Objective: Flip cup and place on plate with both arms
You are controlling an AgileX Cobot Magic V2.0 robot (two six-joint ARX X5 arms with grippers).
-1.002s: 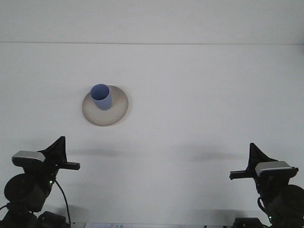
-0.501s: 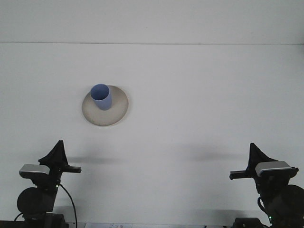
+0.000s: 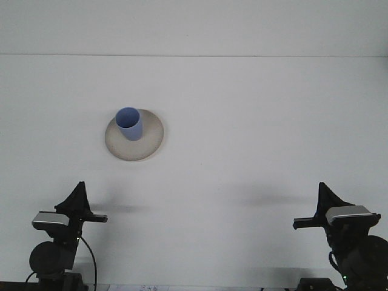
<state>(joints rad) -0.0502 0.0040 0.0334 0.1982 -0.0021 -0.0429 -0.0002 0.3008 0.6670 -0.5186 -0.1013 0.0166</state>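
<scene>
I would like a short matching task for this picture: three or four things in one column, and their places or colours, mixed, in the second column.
Things:
1. cup
2. plate
3. left gripper
4. right gripper

Descriptions:
A. bottom right corner
B. blue, standing on the plate
C. bottom left corner
D. beige, round, on the white table

Pairs: 1-B, 2-D, 3-C, 4-A

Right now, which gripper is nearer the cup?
The left gripper: the blue cup stands on the plate left of centre, while the right gripper sits at the far side.
</scene>
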